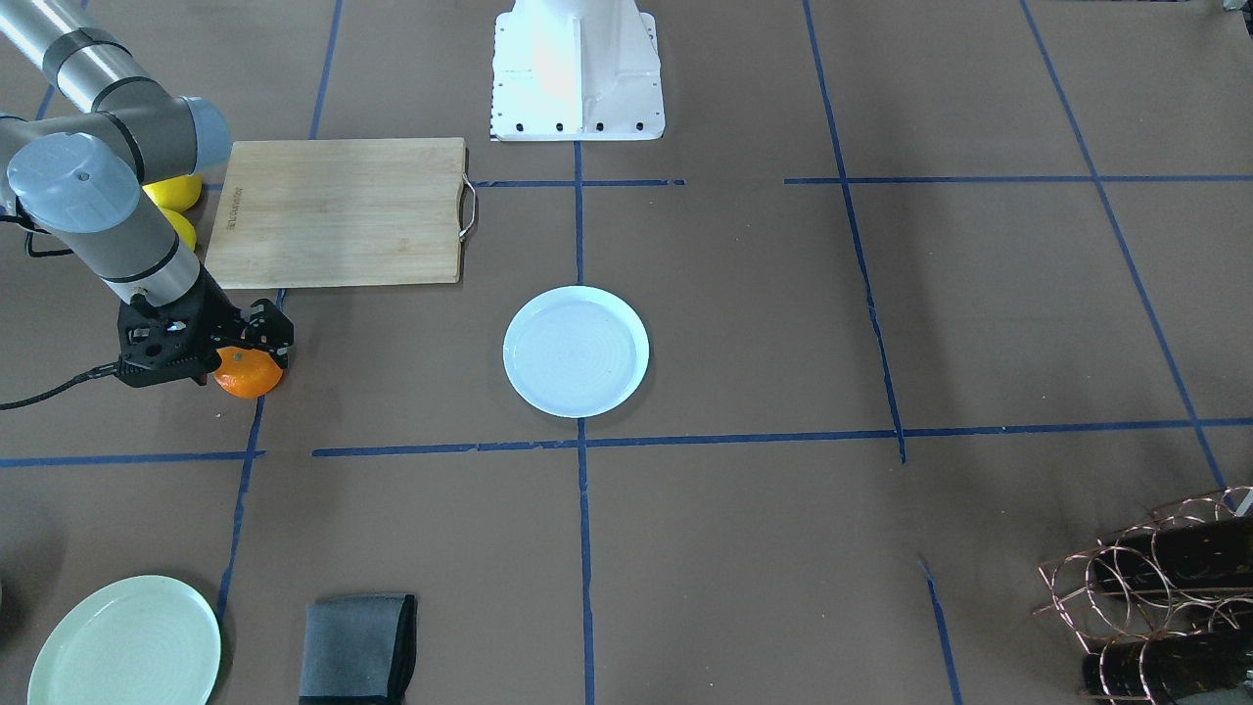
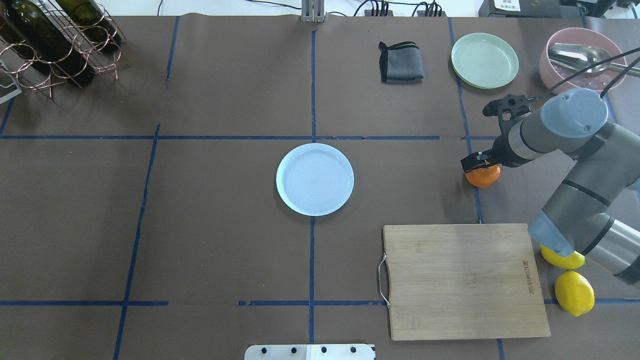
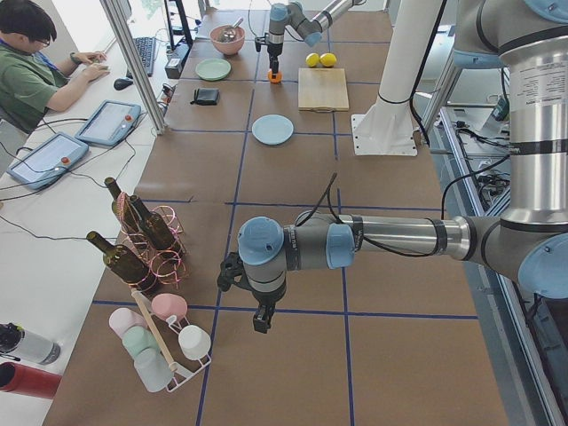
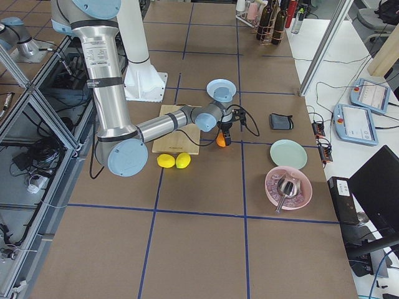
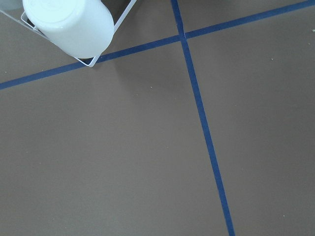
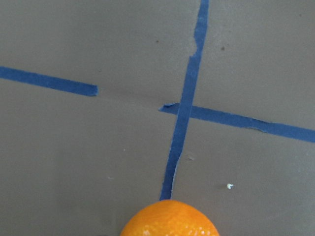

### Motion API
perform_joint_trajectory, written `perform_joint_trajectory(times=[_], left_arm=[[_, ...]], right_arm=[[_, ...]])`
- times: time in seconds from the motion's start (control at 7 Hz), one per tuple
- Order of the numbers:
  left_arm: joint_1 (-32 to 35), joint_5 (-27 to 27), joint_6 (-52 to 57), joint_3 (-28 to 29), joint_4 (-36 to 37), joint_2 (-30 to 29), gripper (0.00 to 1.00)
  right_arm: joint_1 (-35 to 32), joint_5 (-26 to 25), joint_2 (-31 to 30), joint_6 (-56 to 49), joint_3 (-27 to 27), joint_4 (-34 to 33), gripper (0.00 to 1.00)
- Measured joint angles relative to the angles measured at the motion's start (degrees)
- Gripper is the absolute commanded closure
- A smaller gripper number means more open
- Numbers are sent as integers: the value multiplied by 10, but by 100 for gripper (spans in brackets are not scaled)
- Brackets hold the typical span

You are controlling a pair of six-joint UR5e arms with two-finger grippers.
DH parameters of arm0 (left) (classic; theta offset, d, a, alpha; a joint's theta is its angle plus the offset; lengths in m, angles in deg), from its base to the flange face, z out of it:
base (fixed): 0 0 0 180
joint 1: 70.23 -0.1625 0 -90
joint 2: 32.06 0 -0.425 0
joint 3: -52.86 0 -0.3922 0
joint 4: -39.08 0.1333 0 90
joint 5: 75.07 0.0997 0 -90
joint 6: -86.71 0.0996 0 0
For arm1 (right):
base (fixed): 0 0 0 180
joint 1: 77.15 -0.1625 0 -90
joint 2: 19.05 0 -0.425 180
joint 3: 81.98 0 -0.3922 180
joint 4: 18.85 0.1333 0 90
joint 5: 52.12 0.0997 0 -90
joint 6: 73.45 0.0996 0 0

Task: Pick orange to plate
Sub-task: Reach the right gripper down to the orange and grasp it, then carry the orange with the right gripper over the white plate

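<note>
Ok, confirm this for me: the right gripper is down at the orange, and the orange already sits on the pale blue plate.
No: the right gripper is down at the orange, but the orange sits on the brown table, well apart from the empty pale blue plate. The overhead exterior view shows it.

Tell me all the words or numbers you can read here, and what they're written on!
None can be read for sure.
On the cutting board: a small brand mark by one short edge, too small to read.
On the white label at the overhead view's top edge: print too blurred to read.
On the orange and the plate: no writing shows.
</note>
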Motion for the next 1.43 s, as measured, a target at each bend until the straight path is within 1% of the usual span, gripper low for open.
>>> perform_joint_trajectory(times=[0.14, 0.29, 0.43, 0.71, 0.86, 1.0, 1.14, 1.29, 1.43], left_arm=[[0, 0, 0, 0, 0, 0, 0], [0, 0, 0, 0, -1, -1, 0], [-1, 0, 1, -1, -1, -1, 0], [-1, 0, 0, 0, -1, -2, 0], [-1, 0, 0, -1, -1, -2, 0], [-1, 0, 0, -2, -1, -2, 0], [-1, 0, 0, -2, -1, -2, 0], [0, 0, 0, -3, -1, -3, 0], [0, 0, 0, -3, -1, -3, 0]], right_arm=[[7, -6, 0, 0, 8, 2, 21], [12, -9, 1, 1, 10, 3, 76], [14, -7, 3, 3, 9, 3, 100], [16, -4, 12, 6, -3, -1, 100], [17, -4, 29, 18, -9, -13, 100], [26, -6, 73, 49, -10, -55, 100], [44, -15, 138, 88, -4, -116, 98], [66, -33, 215, 140, 21, -164, 95], [87, -51, 287, 192, 63, -184, 93]])
